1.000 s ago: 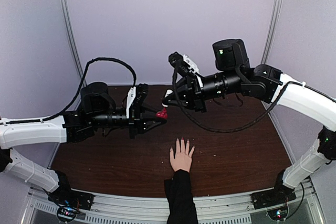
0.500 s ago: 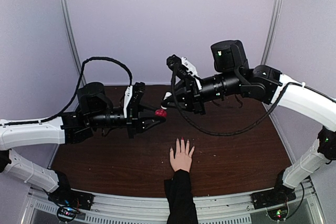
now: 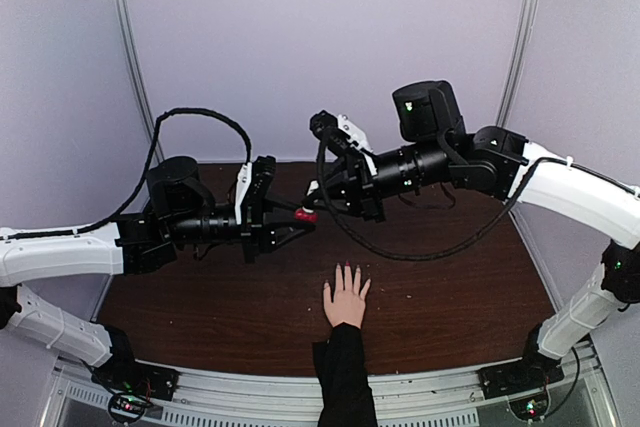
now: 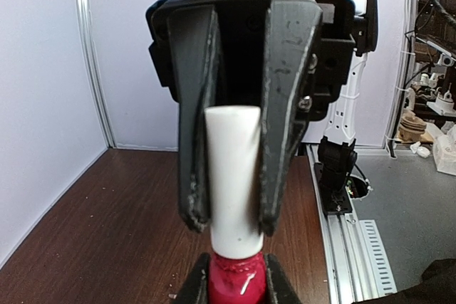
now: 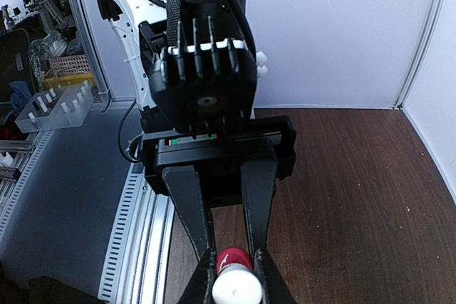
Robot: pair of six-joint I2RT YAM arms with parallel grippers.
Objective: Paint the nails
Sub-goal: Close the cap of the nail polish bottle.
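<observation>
A small red polish bottle (image 3: 307, 215) with a white cap (image 4: 234, 176) is held in the air between the two grippers. My left gripper (image 3: 298, 220) is shut on the red body (image 4: 235, 284). My right gripper (image 3: 318, 201) is shut on the white cap, whose top shows between my own fingers in the right wrist view (image 5: 236, 290). A pale hand (image 3: 347, 299) with a black sleeve lies flat on the table, below and right of the bottle. Its nails (image 3: 346, 270) tip the fingers and show red polish.
The dark wooden table (image 3: 450, 277) is closed in by pale walls at the back and sides. A metal rail (image 3: 250, 392) runs along the near edge by the arm bases. A black cable (image 3: 420, 247) hangs under the right arm.
My right arm has shifted left and a little down, still holding the bottle's cap. My left gripper still holds the bottle at about the same spot. The hand has not moved.
</observation>
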